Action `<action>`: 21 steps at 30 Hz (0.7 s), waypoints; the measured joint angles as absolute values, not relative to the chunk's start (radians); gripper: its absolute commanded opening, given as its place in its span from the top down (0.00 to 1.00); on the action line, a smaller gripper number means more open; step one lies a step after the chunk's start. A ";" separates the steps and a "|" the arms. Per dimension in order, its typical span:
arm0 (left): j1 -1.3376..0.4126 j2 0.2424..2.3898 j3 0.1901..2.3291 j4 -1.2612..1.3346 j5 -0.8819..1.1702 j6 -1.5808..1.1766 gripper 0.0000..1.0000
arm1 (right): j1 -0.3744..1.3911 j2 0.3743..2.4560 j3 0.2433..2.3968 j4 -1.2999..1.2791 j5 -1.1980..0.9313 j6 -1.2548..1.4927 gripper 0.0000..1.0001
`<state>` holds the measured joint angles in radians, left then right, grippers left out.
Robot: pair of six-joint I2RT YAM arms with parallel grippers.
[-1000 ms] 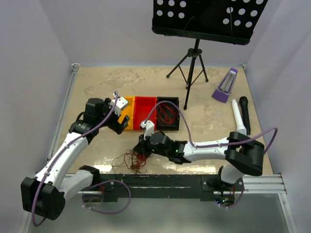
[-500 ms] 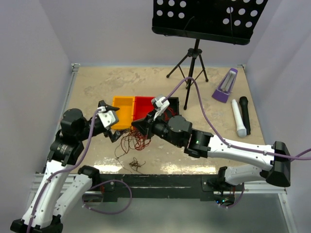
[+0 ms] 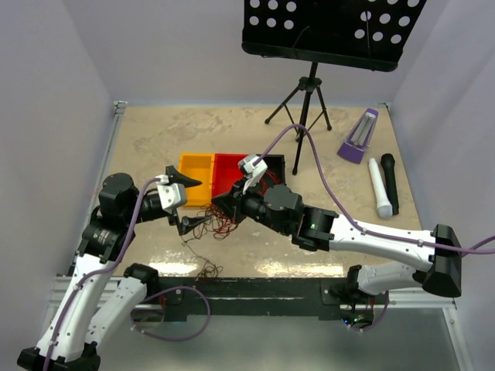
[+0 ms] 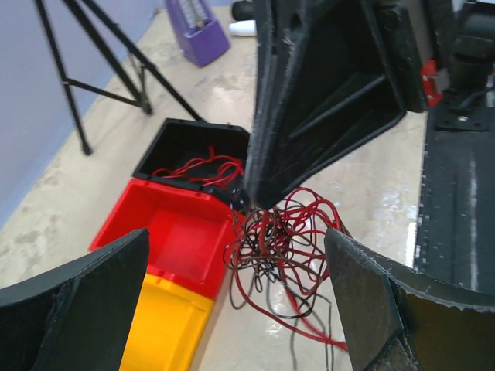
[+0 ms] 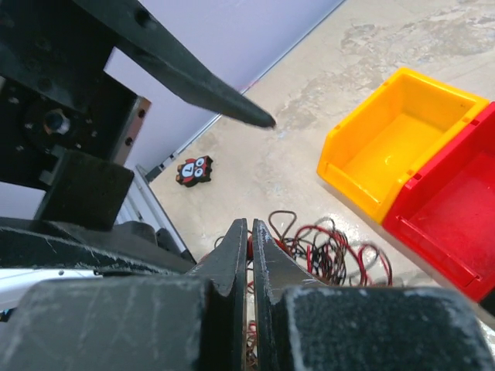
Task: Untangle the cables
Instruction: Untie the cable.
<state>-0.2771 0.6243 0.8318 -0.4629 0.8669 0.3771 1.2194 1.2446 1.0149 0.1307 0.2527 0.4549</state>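
Bench (image 3: 155, 139) of sand colour carries everything, with the music stand (image 3: 325, 31) at its far edge. Both arms reach to its middle, in front of three bins in a row: the yellow bin (image 4: 166, 325), the red bin (image 4: 178, 232) and the black bin (image 4: 193, 147).

The right tool (image 5: 249, 228) is clenched. In the left wrist view the red and dark cables (image 4: 278, 247) hang from its tip as one loose bundle, just in front of the red bin. Some red cable also lies in the black bin. The left tool (image 3: 188, 202) is fully released, and the bundle sits ahead between its two fingers, not touched. A small clump (image 3: 207, 270) of wire lies alone near the front edge.

I judge the step in hand to be the pulling apart: one tool holds the bundle up and the other comes to take a strand. The next move calls for the left tool to close on one single loop at the side and pull away slowly, so that no knot tightens.

One second ago the right arm was low over the bench. Now it is raised higher, and most of the bundle went with it. The left tool, which was then over the yellow bin, now faces the bundle from the left.
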 measured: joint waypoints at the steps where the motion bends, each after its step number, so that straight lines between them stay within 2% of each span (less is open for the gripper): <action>1: -0.277 0.628 0.825 -0.459 0.887 0.375 0.00 | 1.219 1.245 1.015 0.131 0.252 0.455 1.00; 8: -0.277 0.643 0.704 -0.366 0.945 0.309 0.01 | 1.219 1.245 1.015 0.136 0.215 0.461 1.00; 14: -0.277 0.693 0.682 -0.247 0.977 0.249 0.21 | 1.219 1.244 1.015 0.154 0.170 0.483 1.00; 21: -0.284 0.754 0.672 -0.198 1.011 0.229 0.30 | 1.219 1.240 1.022 0.176 0.123 0.509 1.00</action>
<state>-0.2836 0.7540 0.6724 -0.1982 1.0107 0.2287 1.2194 1.2404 1.0218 0.1761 0.1226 0.5091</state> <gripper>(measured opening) 0.727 0.019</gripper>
